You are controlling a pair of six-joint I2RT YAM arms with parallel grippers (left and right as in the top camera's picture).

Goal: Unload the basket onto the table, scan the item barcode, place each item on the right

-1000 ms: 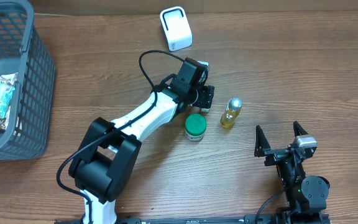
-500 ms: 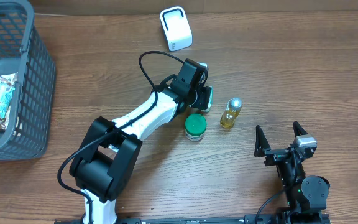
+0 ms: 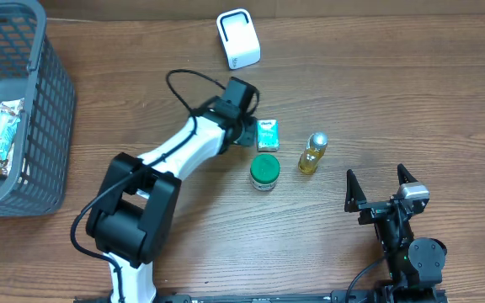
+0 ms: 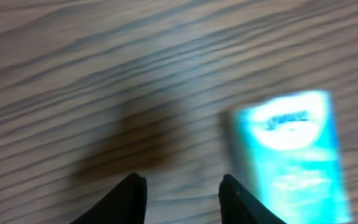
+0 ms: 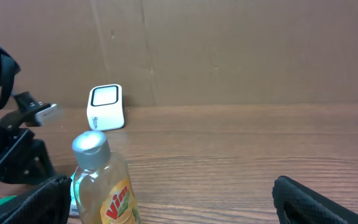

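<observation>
Overhead: basket, green-lidded jar | right wrist: bottle label "Vim"

Surface: brown wood-grain top, matte, with darker streaks. The grain ran left to right in the overhead view.

Behind its far edge stood a plain brown wall, cardboard-like, with one vertical seam left of centre in the right wrist view. In the overhead view a pale strip ran along the top edge of the frame.

Light was even and diffuse, and shadows were soft-edged.

The left wrist view was blurred; grain, a darker patch on the wood, a teal-and-white pack and the gripper fingertips were legible.
</observation>
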